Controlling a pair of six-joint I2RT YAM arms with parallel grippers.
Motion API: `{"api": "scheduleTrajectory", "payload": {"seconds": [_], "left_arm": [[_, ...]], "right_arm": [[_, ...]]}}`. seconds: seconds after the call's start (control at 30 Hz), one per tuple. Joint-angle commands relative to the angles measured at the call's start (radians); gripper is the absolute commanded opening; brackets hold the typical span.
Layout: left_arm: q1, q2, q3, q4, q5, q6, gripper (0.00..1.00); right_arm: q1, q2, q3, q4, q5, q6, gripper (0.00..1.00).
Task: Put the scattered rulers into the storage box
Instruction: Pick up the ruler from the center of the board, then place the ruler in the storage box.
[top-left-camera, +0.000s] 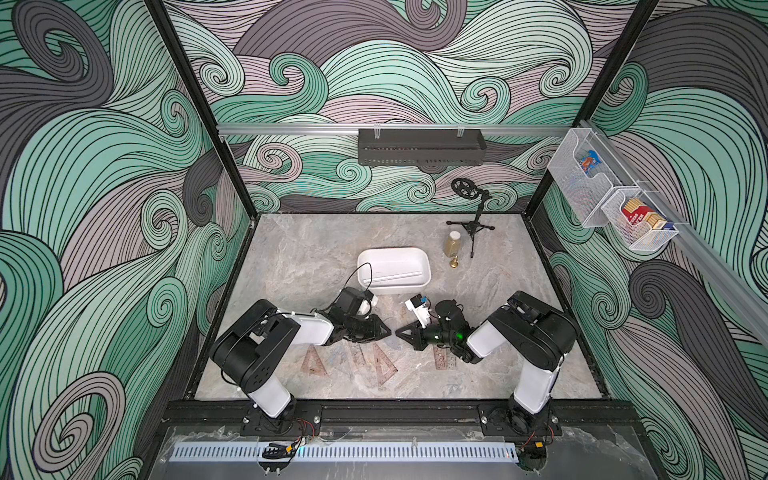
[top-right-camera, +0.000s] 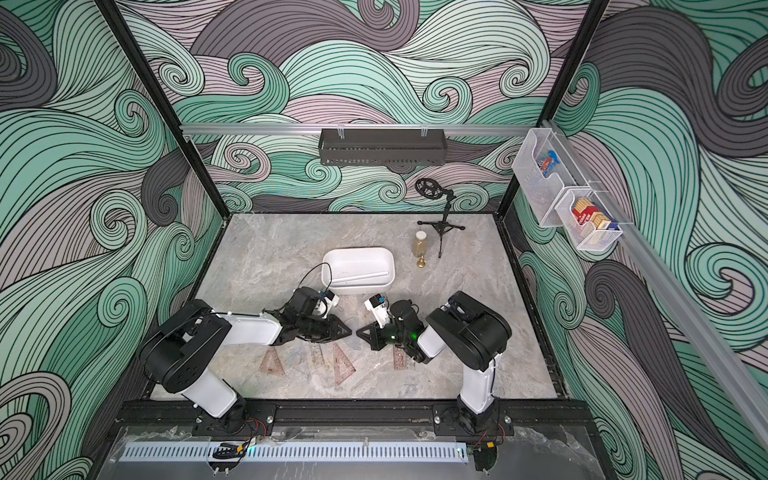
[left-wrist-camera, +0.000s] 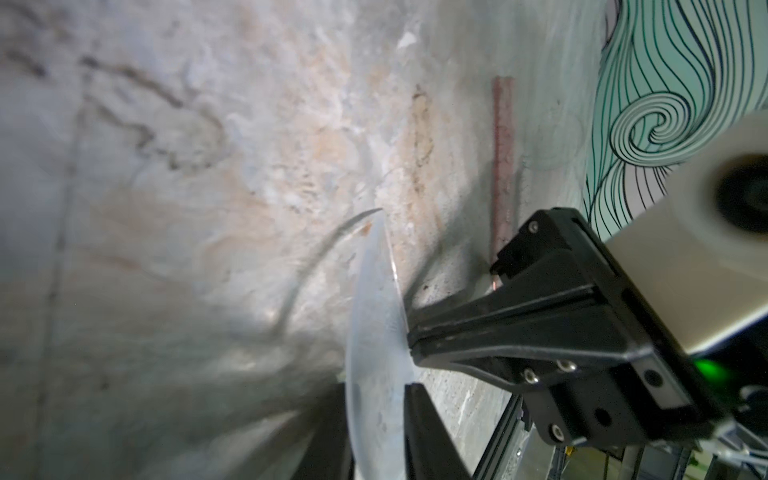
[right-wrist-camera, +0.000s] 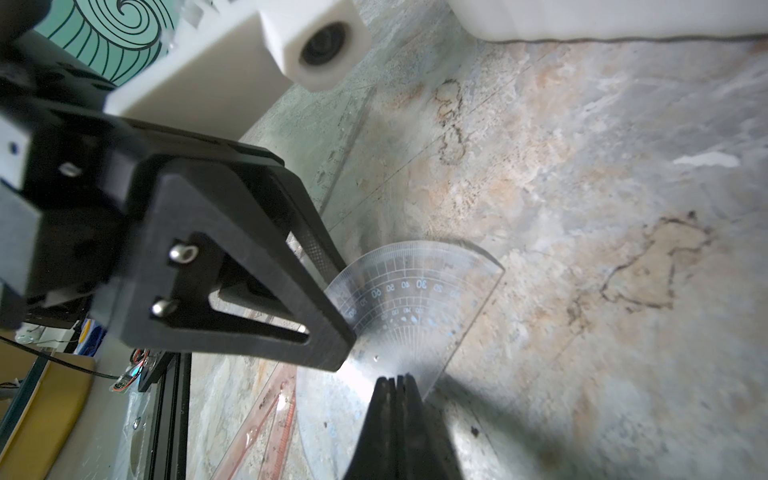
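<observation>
Clear protractor (right-wrist-camera: 415, 299) in pinch of right tool (right-wrist-camera: 397, 380), rim within left tool (right-wrist-camera: 343, 305).

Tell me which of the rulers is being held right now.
The clear half-circle protractor, pinched in the right gripper; the reddish-brown set squares and straight ruler lie loose on the table.
</observation>
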Motion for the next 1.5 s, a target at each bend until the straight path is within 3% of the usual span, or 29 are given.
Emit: {"api": "scheduleTrajectory", "payload": {"seconds": [0.0,0.1,0.33,0.5,0.63,0.83,1.03,1.1,1.13,1.2,1.23,1.3,1.37,1.47], "left_arm": [[-0.006,0.016,-0.003,-0.082,-0.016,0.013,0.11],[-0.004,-0.019,0.015,-0.096,-0.007,0.019,0.00],[0.039,-0.133,0.065,-0.019,0.124,-0.029,0.00],[0.085,-0.193,0.071,0.115,0.226,-0.123,0.00],[0.108,-0.205,0.046,0.286,0.287,-0.239,0.00],[0.114,-0.205,0.036,0.372,0.312,-0.296,0.00],[0.114,-0.205,0.032,0.391,0.316,-0.307,0.00],[0.114,-0.237,0.042,0.358,0.313,-0.279,0.00],[0.115,-0.239,0.051,0.326,0.311,-0.254,0.06],[0.128,-0.248,0.077,0.224,0.297,-0.162,0.39],[0.150,-0.257,0.101,0.128,0.280,-0.091,0.49],[0.216,-0.275,0.149,-0.060,0.240,0.042,0.62],[0.282,-0.286,0.198,-0.214,0.183,0.145,0.70],[0.350,-0.277,0.257,-0.367,0.074,0.237,0.72]], "right_arm": [[-0.018,0.024,-0.020,-0.184,0.010,0.004,0.04],[-0.030,-0.066,0.001,-0.244,-0.011,0.007,0.08],[-0.157,-0.259,0.026,-0.221,-0.227,0.069,0.29],[-0.205,-0.248,0.058,-0.072,-0.367,0.260,0.44],[-0.208,-0.248,0.068,0.071,-0.420,0.412,0.49],[-0.204,-0.221,0.078,0.309,-0.457,0.623,0.40],[-0.204,-0.211,0.109,0.319,-0.450,0.652,0.23],[-0.204,-0.216,0.130,0.259,-0.439,0.625,0.11],[-0.204,-0.220,0.146,0.197,-0.430,0.586,0.07],[-0.203,-0.231,0.204,-0.051,-0.384,0.408,0.05],[-0.204,-0.231,0.251,-0.227,-0.336,0.290,0.05],[-0.206,-0.195,0.337,-0.414,-0.242,0.141,0.04],[-0.211,-0.122,0.436,-0.508,-0.187,0.074,0.01],[-0.203,0.017,0.604,-0.598,-0.130,0.027,0.00]]}}
